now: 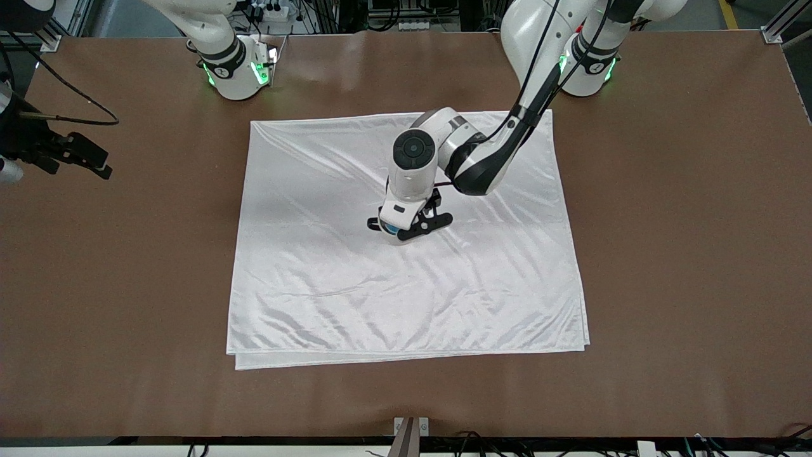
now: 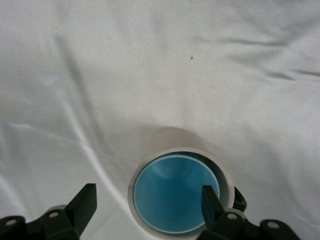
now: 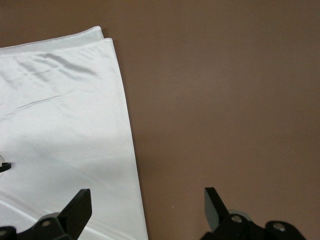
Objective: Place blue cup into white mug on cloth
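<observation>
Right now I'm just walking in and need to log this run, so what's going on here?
The left gripper is low over the middle of the cloth, fingers open above the mug. The blue cup already sits inside the mug, which stands upright on the cloth. Nothing is gripped. The right gripper waits open high above the cloth's edge.

- cloth (image 1: 330, 279): shiny white
- table (image 1: 685, 254): plain brown
- cup (image 2: 172, 197): light blue
- mug (image 2: 172, 145): off-white, black handle
- arms: white with black joints, green lights at bases
- gripper fingers (image 2: 82, 205): black
</observation>
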Available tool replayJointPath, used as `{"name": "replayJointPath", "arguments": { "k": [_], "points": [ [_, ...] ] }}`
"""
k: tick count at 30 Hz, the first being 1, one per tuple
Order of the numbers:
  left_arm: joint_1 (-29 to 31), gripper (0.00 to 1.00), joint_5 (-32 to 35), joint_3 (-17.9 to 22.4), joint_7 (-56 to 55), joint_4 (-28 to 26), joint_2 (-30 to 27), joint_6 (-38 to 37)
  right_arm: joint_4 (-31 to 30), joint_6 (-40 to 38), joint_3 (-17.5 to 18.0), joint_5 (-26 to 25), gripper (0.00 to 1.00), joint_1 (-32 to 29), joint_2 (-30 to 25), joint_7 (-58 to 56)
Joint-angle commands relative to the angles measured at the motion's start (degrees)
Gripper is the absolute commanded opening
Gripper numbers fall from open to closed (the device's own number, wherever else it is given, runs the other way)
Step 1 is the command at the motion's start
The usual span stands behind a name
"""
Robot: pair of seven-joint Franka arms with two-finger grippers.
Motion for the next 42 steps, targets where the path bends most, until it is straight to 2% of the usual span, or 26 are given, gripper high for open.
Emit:
{"name": "replayJointPath", "arguments": {
  "k": [1,10,25,34,42],
  "points": [
    [2.34,1.0,-1.23,0.3,0.17,0.25,-2.18,-0.3,2.52,-1.7,-0.04,0.82,1.0,0.43,-0.49,1.31],
    [7.26,1.0,-1.41,0.39,7.29,0.16,-4.9,-1.26,3.66,-1.97,-0.13,0.73,1.0,0.0,1.01,1.13],
    [20.61,1.0,-1.15,0.3,20.11,-0.02,-7.98,-4.51,3.93,-1.97,-0.39,0.73,1.0,0.61,1.36,1.66],
    [30.28,1.0,-1.15,0.3,36.1,0.07,-10.44,-9.52,3.84,-1.97,-3.55,0.64,1.0,3.6,1.36,1.57],
    [36.26,1.0,-1.15,0.39,46.66,0.07,-11.32,-11.37,3.84,-1.97,-7.07,0.64,1.0,7.2,1.36,1.57]
  ]
}}
